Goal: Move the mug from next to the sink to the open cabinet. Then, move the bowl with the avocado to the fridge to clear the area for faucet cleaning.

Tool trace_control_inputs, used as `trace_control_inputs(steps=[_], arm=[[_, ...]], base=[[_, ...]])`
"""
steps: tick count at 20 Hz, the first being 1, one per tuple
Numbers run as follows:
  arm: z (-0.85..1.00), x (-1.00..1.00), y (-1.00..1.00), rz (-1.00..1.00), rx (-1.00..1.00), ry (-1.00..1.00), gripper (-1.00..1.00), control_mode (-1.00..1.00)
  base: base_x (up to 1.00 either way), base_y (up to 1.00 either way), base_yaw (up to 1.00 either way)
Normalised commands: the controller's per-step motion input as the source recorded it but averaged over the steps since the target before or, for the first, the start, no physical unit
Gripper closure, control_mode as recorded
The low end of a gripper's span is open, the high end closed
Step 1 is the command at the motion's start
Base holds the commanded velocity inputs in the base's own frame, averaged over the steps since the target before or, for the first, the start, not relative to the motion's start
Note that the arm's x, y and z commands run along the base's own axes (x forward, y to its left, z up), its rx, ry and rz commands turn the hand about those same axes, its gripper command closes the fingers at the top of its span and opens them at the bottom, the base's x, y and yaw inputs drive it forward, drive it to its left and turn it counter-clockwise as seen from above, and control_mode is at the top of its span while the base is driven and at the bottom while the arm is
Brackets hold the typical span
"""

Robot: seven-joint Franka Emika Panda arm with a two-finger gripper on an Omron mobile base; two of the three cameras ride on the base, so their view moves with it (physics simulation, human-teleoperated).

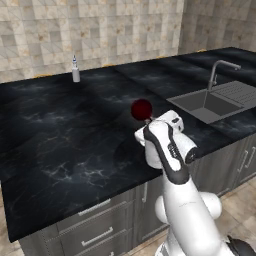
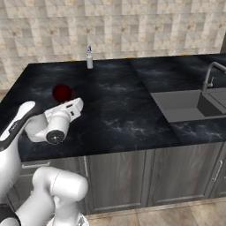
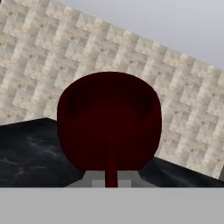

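Black marble counter (image 1: 75,135) stretches beneath a tiled wall as the white arm's gripper (image 1: 148,120), clamped shut on one dark red mug (image 1: 141,109), holds it up above the worktop, well apart from the sink (image 1: 207,106). Seen from the hand, the mug's hollow looks dark; whether anything lies in it cannot be told. One slim white bottle (image 1: 75,70) stands by the wall. One faucet (image 1: 220,72) bends over the grey basin.
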Motion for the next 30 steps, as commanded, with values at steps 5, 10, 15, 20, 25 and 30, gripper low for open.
trace_control_inputs(steps=[5,10,15,20,25,30], arm=[[1.00,-0.70,0.02,0.00,0.00,-0.05,1.00,-1.00],[0.80,-0.59,0.07,-0.04,0.00,0.03,1.00,-1.00],[0.40,-0.60,-0.04,-0.02,0.08,0.16,1.00,-1.00],[0.61,-0.32,-0.03,-0.08,0.09,0.25,1.00,-1.00],[0.00,-0.38,-0.01,-0.03,0.04,0.08,1.00,-1.00],[-0.08,-0.90,-0.08,-0.06,0.05,0.19,1.00,-1.00]], base=[[0.00,0.00,0.00],[0.00,0.00,0.00],[0.00,0.00,0.00],[0.00,0.00,0.00],[0.00,0.00,0.00],[0.00,0.00,0.00]])
